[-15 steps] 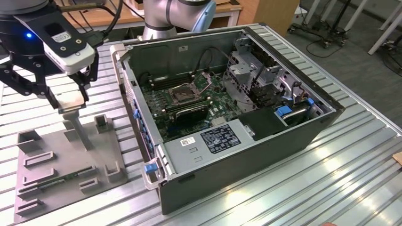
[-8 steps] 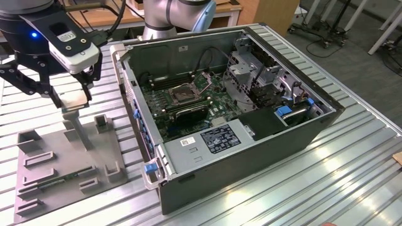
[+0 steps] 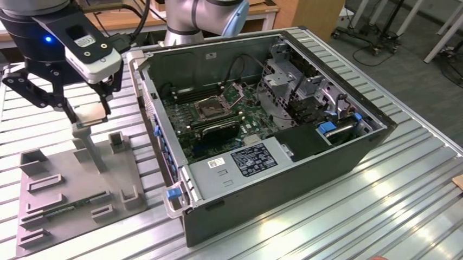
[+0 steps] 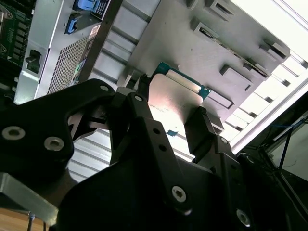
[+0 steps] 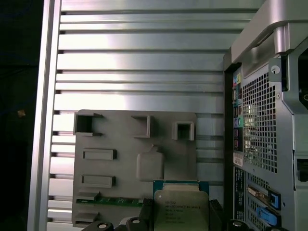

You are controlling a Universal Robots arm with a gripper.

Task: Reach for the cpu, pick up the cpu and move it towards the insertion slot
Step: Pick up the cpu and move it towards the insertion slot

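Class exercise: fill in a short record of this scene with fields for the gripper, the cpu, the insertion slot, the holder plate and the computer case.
gripper: shut on the cpu, above the grey holder plate
cpu: pale metal face, green edge, held between the fingers, lifted off the plate
insertion slot: square socket on the green board inside the case, nothing in it
holder plate: grey, on the slatted table, at the exterior view's left of the case; a green memory stick lies in it
computer case: lying on its side, open

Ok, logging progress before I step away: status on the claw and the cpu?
Claw shut on cpu, lifted above the grey fixture. Socket open inside the case, cpu not there yet. Nothing in the way.
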